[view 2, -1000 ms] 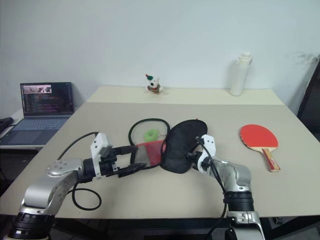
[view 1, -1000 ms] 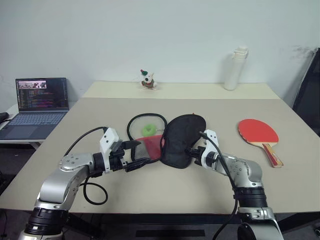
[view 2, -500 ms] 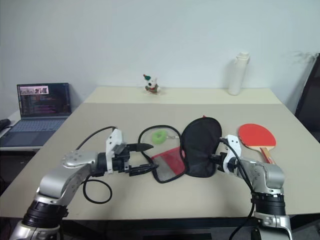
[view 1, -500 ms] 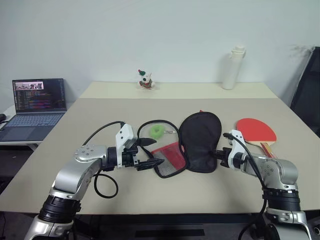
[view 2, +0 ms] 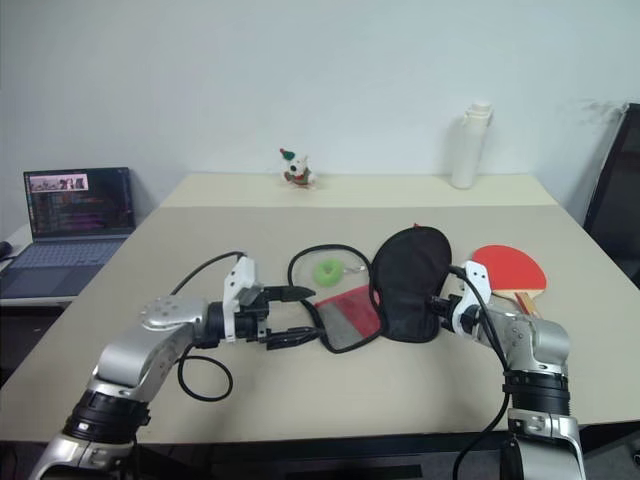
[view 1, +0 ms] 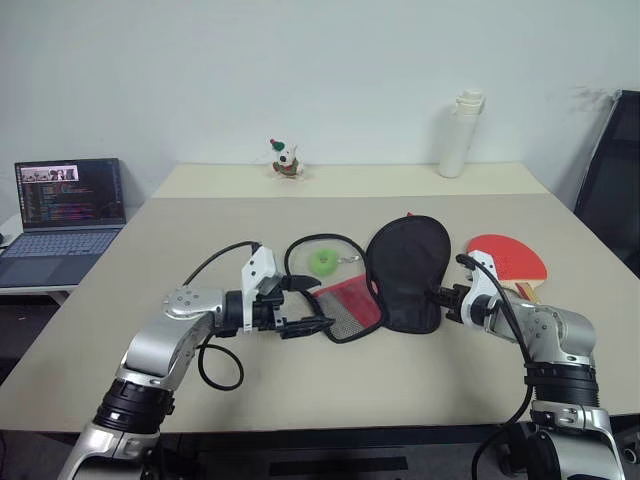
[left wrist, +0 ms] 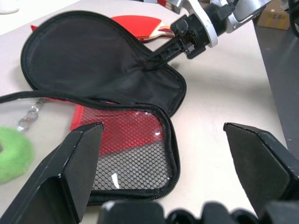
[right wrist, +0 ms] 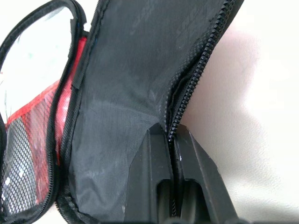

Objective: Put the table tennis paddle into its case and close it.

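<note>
The case lies unzipped and spread on the table, its black half (view 1: 408, 268) beside its red half with the mesh pocket (view 1: 350, 305). My right gripper (view 1: 441, 297) is shut on the zip edge of the black half (right wrist: 140, 93), at its narrow end. My left gripper (view 1: 308, 303) stands open and level, and the mesh half (left wrist: 135, 154) lies just past its wide-spread fingertips (left wrist: 79, 154). The table tennis paddle (view 1: 510, 257) lies red face up right behind my right gripper, its handle partly hidden by that arm. A green ring (view 1: 322, 262) on a small chain sits inside the case's black rim.
A white bottle (view 1: 456, 135) and a small toy figure (view 1: 283, 160) stand at the table's far side. An open laptop (view 1: 62, 205) sits on a lower desk to the left. A black chair (view 1: 610, 170) is at the right edge.
My right gripper has drawn the black half to the right, up against the paddle, spreading the case wider. My left gripper has followed to the right, staying open by the mesh half.
</note>
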Robot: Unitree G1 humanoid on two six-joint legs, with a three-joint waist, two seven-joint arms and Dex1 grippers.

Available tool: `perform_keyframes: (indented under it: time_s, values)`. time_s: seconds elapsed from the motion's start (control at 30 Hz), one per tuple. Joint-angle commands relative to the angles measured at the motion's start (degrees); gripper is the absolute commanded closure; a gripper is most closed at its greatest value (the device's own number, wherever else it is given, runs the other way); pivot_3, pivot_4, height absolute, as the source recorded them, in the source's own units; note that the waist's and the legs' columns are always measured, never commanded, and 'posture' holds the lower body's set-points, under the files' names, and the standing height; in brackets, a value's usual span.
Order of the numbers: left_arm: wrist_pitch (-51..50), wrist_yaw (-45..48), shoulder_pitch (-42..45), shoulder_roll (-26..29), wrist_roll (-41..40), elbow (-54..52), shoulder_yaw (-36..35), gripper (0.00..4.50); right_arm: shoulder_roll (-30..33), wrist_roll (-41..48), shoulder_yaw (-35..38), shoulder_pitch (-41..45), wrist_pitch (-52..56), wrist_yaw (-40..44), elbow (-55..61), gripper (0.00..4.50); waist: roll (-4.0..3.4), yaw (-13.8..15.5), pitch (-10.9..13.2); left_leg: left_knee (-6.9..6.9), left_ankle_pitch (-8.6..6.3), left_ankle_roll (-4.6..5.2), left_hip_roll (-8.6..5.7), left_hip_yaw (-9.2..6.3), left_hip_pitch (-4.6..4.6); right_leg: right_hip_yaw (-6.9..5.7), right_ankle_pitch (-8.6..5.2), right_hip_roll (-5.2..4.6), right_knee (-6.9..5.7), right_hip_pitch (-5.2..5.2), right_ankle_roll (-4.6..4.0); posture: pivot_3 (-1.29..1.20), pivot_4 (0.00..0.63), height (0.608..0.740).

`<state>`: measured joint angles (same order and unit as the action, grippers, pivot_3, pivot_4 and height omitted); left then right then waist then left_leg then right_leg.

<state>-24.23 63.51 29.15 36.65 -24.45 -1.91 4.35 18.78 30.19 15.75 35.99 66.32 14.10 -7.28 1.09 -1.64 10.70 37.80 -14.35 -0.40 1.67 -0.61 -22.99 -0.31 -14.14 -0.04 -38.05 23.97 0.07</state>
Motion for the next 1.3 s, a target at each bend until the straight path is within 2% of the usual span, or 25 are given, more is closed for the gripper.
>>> perform_keyframes:
  time_s: [0.03,0.07,0.17,0.37,0.53,0.63,0.83,1.03,1.3]
  values:
    - [1.59,0.77,1.36,-0.34,0.31,0.06,-0.19,0.0,1.86,-0.52,-0.79,0.38,-0.82,1.67,0.35,4.47,0.0,0.0,0.0,0.0,0.0,0.0,0.0,0.0,0.0,0.0,0.0,0.0,0.0,0.0,0.0,0.0,0.15,0.74]
    - [1.76,0.86,1.4,-0.45,0.43,0.23,-0.13,0.0,2.29,-0.56,-0.84,0.43,-0.96,2.06,0.0,4.47,0.0,0.0,0.0,0.0,0.0,0.0,0.0,0.01,0.0,0.01,0.0,0.0,0.0,0.01,0.0,0.0,0.15,0.74]
    - [2.29,1.14,1.5,-0.95,0.8,0.66,0.06,0.0,4.69,-1.53,-2.48,0.69,-2.09,4.07,-0.65,3.9,0.0,0.01,0.0,-0.01,0.0,0.0,-0.01,0.04,-0.01,0.03,0.0,0.0,0.01,0.01,0.0,0.0,0.15,0.74]
    - [3.17,1.25,2.09,-2.33,1.46,1.72,0.49,0.0,11.71,-5.85,-8.05,2.42,-7.77,9.98,-1.1,1.79,0.0,0.0,0.0,0.0,0.0,0.01,-0.03,0.21,-0.01,0.17,0.0,0.0,-0.02,0.08,0.01,0.0,0.15,0.74]
    - [3.83,0.27,2.03,-3.81,1.95,1.61,0.71,0.0,20.32,-5.87,-9.45,0.45,-10.97,18.43,4.92,0.15,-0.01,0.04,0.04,-0.02,-0.01,0.02,-0.04,0.37,-0.01,0.29,0.0,0.0,0.01,0.11,0.02,0.0,0.15,0.74]
    - [3.83,-0.36,1.86,-4.46,2.15,1.13,0.73,0.0,23.84,-7.41,-7.24,-1.71,-13.58,18.92,3.85,0.04,0.02,0.1,0.04,-0.02,-0.02,0.03,-0.02,0.46,-0.01,0.38,0.0,0.0,0.05,0.11,0.03,0.0,0.15,0.74]
    - [4.28,-0.31,3.03,-5.48,2.62,1.71,1.57,0.0,26.65,-12.85,-4.2,-1.51,-21.65,15.47,-10.61,0.04,0.03,0.08,0.05,0.04,-0.02,0.03,-0.04,0.8,0.09,0.75,0.1,0.0,0.03,0.12,0.18,0.0,0.15,0.74]
    - [6.11,-0.3,5.19,-6.76,3.99,4.87,2.03,0.0,24.66,-15.18,-4.02,3.61,-27.46,13.71,-25.46,0.04,0.04,-0.23,0.06,0.04,-0.02,0.03,-0.09,1.07,0.17,1.05,0.14,0.03,-0.01,0.17,0.24,0.0,0.15,0.74]
    - [6.79,0.9,6.04,-7.29,3.89,6.08,1.89,0.0,20.81,-17.95,-5.68,9.02,-32.92,13.57,-38.86,0.04,0.04,-0.18,0.06,0.03,-0.02,0.03,-0.04,1.14,0.16,1.14,0.15,0.1,0.02,0.2,0.24,0.0,0.15,0.74]
